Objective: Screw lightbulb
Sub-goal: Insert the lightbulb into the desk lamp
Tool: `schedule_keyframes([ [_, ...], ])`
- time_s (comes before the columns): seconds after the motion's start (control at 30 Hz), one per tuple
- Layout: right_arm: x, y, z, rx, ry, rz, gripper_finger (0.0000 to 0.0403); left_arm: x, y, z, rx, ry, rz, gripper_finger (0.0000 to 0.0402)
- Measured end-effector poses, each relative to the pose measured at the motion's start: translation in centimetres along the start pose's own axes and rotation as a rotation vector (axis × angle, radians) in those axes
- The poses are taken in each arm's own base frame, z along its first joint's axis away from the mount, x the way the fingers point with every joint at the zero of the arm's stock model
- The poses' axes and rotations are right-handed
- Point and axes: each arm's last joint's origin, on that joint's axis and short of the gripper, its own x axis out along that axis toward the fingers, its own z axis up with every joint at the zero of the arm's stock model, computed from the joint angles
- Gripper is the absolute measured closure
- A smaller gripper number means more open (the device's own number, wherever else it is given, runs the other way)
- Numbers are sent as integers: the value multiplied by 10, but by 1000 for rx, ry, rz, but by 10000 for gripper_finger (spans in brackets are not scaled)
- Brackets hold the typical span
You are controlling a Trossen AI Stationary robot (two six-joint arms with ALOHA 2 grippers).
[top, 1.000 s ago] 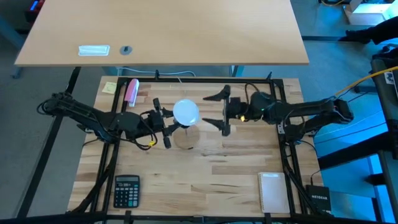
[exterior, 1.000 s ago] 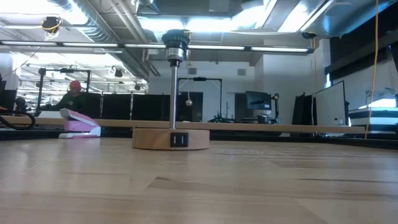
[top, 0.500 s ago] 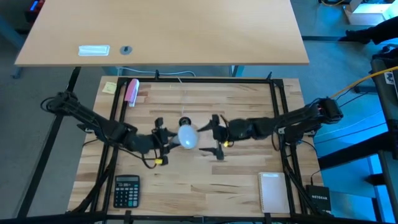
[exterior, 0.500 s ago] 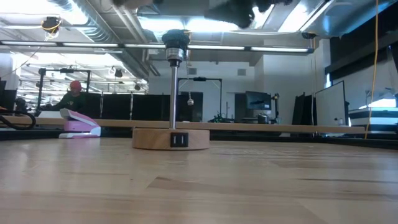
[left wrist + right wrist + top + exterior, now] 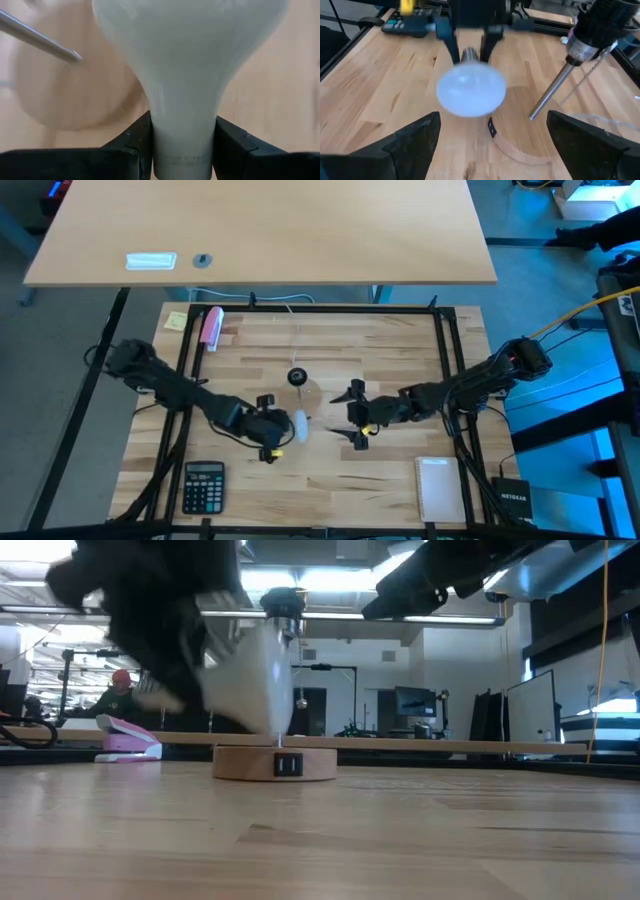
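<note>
— Lightbulb, the white frosted one with the round globe [image 5: 297, 426], sits in the left tool [image 5: 283, 428], low over the wooden bench [image 5: 380, 470], just in front of the lamp stand. The two dark fingers [image 5: 131, 145] pinch its narrow neck, and the globe points towards the other arm.

— So is it being screwed in?

— Not yet, I'd say. The black socket on the thin metal post [image 5: 297, 377] is bare, and the round wooden base [image 5: 275, 762] under it carries nothing else. The bulb lies sideways, its screw end back at the left tool, so this looks like the carrying or handover stage.

— And the right arm?

— Its tool [image 5: 356, 416] faces the globe from just beside it, fingers spread wide and holding nothing.

— What does the next move need, then?

— My guess: the right tool takes the globe, or the left one turns the bulb so the threaded end points down. Then it has to come squarely over the socket before any twisting begins.
</note>
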Motion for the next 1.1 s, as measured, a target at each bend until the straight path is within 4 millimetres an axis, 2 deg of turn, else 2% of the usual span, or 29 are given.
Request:
schedule_keyframes([
  [0.13,0,0,3,0,-30,0,38,22,5,-2,17,84,-20,263],
  [0.27,0,0,2,-1,-28,-4,38,32,13,-2,1,141,-65,262],
  [1.1,0,0,2,-3,-26,-9,38,36,19,6,-14,103,-101,260],
])
